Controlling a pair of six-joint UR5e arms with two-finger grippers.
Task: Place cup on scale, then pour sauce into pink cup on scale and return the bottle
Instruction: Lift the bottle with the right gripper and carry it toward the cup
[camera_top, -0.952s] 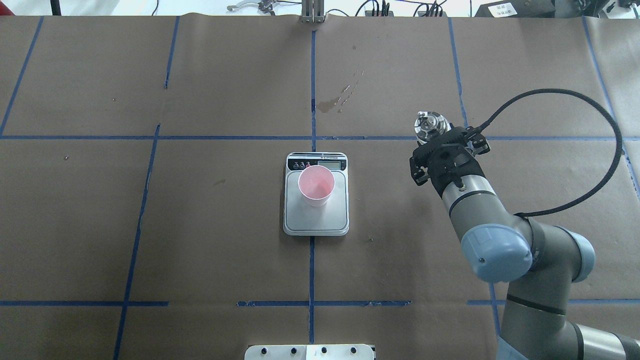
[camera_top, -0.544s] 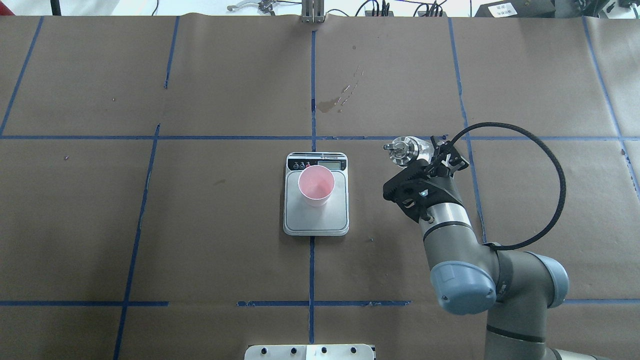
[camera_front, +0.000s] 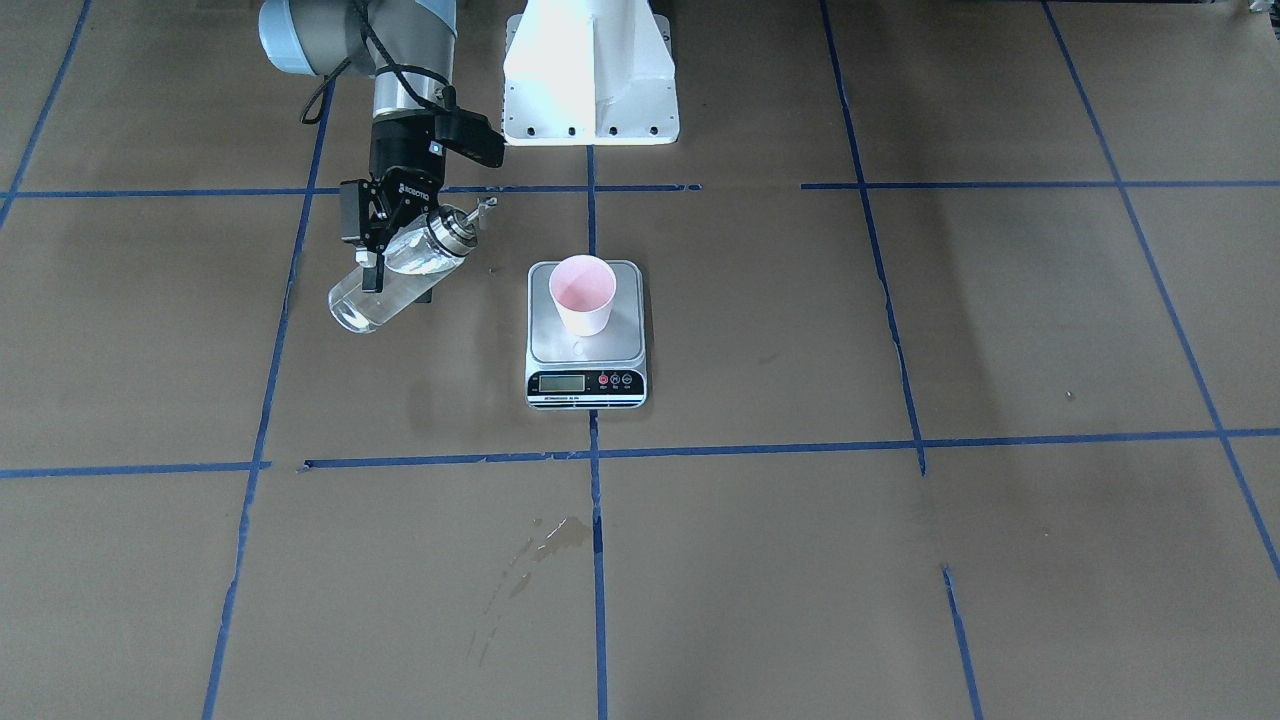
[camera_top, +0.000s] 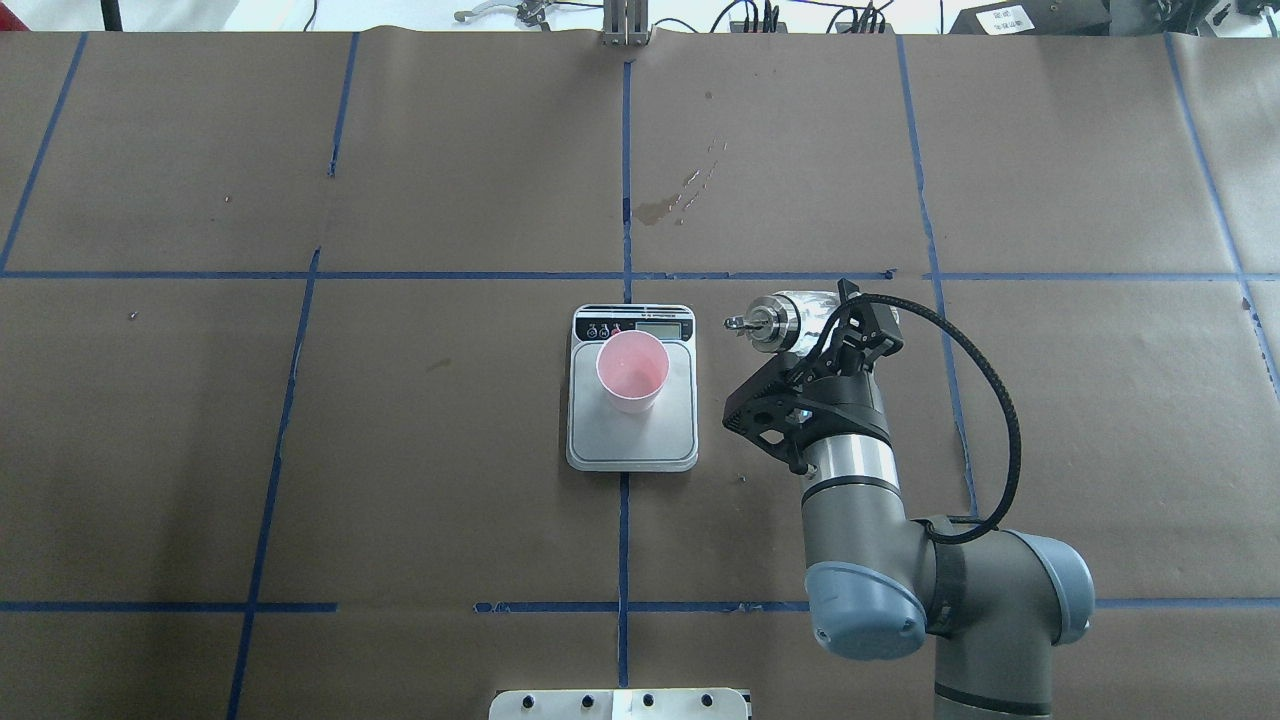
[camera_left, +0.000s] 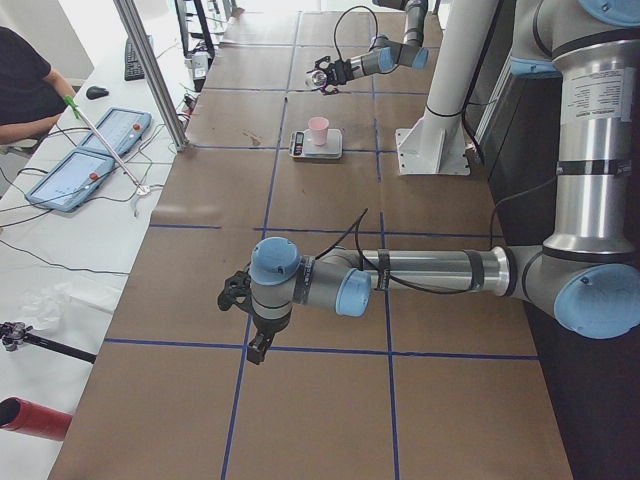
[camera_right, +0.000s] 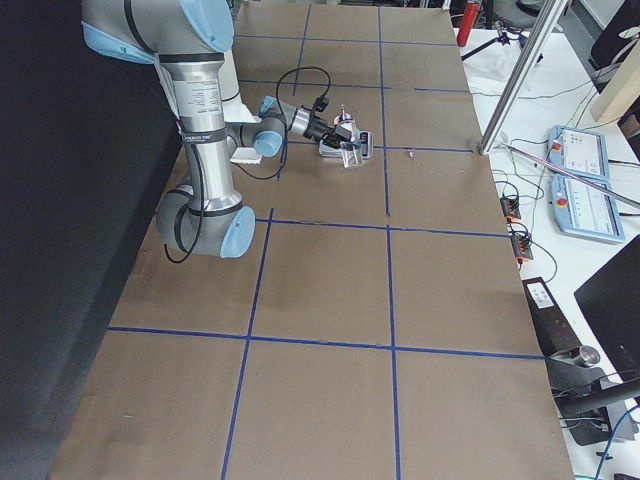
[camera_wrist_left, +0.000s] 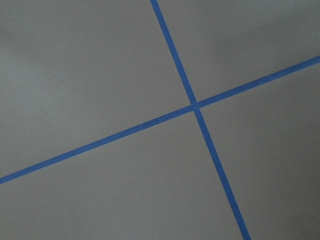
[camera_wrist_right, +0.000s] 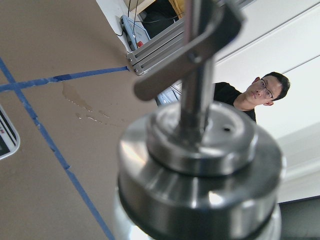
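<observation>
The pink cup stands upright on the steel platform of the scale, toward its display end; they also show in the front view, the cup on the scale. My right gripper is shut on the glass bottle and holds it tilted in the air right of the scale, its spout pointing toward the cup. Clear sauce shows through the glass. The metal cap fills the right wrist view. My left gripper shows only in the left side view, far from the scale; I cannot tell its state.
A dried stain marks the brown paper beyond the scale. The robot's white base stands in front of the scale. An operator sits past the table's far edge. Blue tape lines cross the paper.
My right arm has carried the bottle left and nearer, toward the scale. The bottle has tipped further over with its spout toward the cup.
</observation>
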